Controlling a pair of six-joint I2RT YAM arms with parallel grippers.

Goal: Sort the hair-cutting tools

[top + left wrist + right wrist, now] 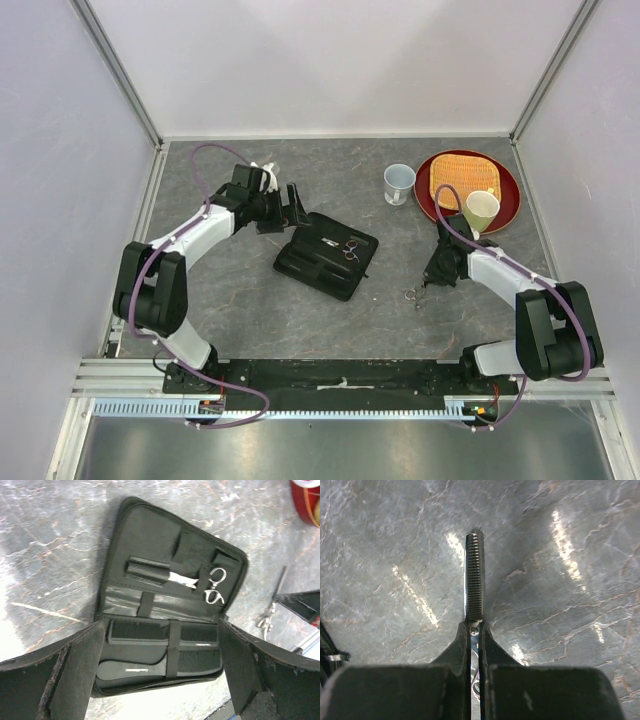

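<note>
Silver thinning scissors (474,575) pinched edge-on in the closed right pincer (475,629), toothed blade jutting ahead.

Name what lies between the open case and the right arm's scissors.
Only bare table lies between the case and the held scissors, as the top view shows.

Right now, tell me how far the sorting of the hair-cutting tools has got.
Done: the upper black comb and lower black comb sit under the strap in the open zip case, and one silver scissors is tucked in its pocket. In hand: the right tool is shut on the toothed thinning scissors, apart from the case. The left tool hangs open above the case. Left: getting that pair into the case.
</note>
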